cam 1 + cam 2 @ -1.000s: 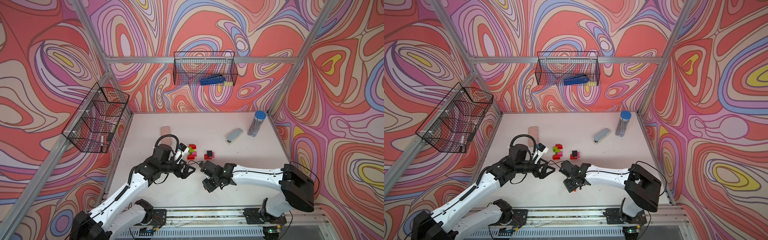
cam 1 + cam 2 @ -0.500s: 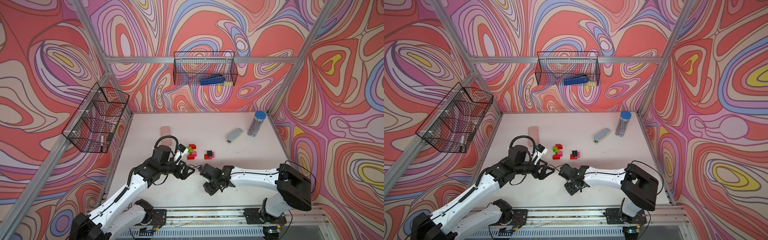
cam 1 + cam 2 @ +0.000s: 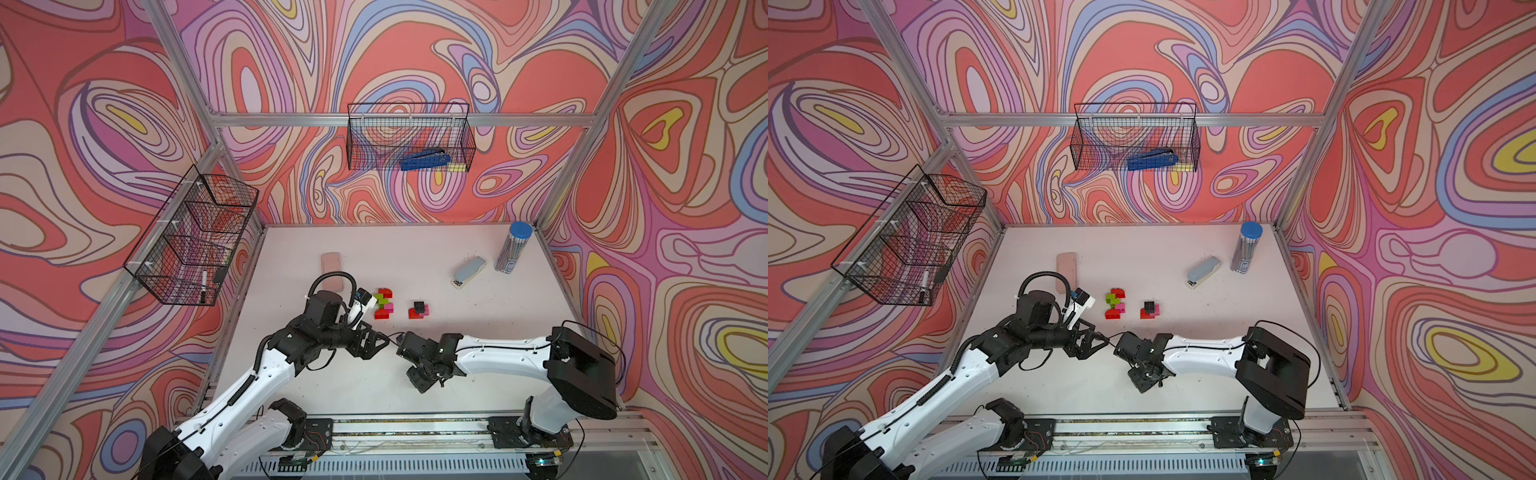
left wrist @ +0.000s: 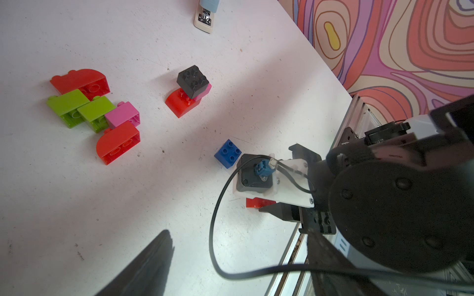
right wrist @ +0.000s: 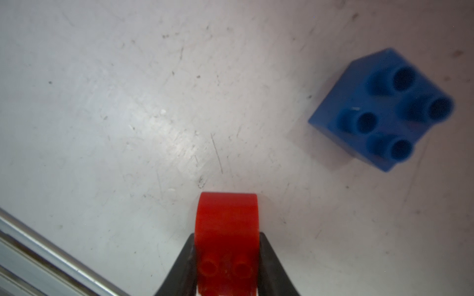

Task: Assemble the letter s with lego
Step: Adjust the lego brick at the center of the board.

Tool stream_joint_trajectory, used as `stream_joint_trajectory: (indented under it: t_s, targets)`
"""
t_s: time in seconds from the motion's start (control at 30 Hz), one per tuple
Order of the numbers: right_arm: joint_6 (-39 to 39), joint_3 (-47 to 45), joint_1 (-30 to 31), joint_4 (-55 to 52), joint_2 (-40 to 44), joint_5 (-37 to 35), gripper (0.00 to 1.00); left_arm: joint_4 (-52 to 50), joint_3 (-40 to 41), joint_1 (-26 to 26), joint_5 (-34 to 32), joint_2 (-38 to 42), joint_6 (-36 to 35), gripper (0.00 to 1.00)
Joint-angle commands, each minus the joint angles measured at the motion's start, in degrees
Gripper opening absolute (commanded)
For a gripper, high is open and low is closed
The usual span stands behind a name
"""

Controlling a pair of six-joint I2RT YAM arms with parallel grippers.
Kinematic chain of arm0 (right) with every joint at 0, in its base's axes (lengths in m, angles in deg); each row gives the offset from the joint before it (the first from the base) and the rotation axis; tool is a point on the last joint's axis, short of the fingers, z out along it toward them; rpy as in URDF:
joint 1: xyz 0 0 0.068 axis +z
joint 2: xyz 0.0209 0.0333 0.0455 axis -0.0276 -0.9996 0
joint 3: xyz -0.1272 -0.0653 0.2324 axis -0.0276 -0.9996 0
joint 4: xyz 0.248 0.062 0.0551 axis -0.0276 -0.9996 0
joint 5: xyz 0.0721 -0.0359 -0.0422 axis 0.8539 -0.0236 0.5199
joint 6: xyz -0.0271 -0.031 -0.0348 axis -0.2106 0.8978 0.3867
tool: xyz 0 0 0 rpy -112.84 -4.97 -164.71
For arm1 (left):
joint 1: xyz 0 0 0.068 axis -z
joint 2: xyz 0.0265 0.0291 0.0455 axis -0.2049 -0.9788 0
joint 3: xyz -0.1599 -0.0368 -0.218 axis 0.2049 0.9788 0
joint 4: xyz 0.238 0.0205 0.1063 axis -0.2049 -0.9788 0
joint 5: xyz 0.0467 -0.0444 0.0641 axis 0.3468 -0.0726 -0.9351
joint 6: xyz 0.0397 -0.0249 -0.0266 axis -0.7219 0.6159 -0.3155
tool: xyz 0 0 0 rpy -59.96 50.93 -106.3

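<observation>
Right pincer [image 5: 227, 256] clamps a glossy red brick [image 5: 227, 220], long axis running outward and rounded end foremost, on the scuffed white tabletop [image 5: 128, 102] near a studded blue brick [image 5: 382, 110]. Left pincer [image 3: 371, 341] gapes wide, empty.

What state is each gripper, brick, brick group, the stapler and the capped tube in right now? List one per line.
right gripper, shut on the red curved brick
left gripper, open, empty
blue brick, loose on the table, studs up
red-green-pink group, lying flat, bricks touching
black-topped stack, standing, clear of both grippers
stapler, closed, lying down
tube, upright, capped
</observation>
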Motion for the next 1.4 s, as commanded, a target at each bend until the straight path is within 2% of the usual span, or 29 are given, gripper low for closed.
stream_joint_trajectory:
  t_s: [0.0, 0.2, 0.37, 0.6, 1.07, 1.37]
  targets:
    - [-6.6, 1.0, 0.3, -4.9, 1.2, -6.3, 0.19, -0.9, 0.9, -0.4, 0.3, 0.9, 0.6, 0.84]
    - [-21.8, 1.7, -0.1, -9.8, 4.7, -12.1, 0.17, 0.1, 0.9, -0.4, 0.8, 0.3, 0.9, 0.83]
    - [-31.1, -3.0, -4.5, -5.0, 9.5, -8.5, 0.17, 0.2, 0.7, -0.4, 1.1, 0.2, 0.8, 0.83]
    - [-39.0, -7.2, -10.3, -0.4, 12.2, -5.2, 0.17, 0.8, 1.1, -0.4, 1.1, 1.1, 1.2, 0.84]
    - [-42.5, -7.1, -12.2, 4.5, 6.8, -2.5, 0.23, 0.5, 1.1, -0.4, 0.8, 2.0, 0.8, 0.84]
    - [-43.1, -6.3, -12.2, 3.0, 7.1, -2.4, 0.43, 0.8, 1.1, -0.3, 1.0, 1.8, 0.8, 0.84]
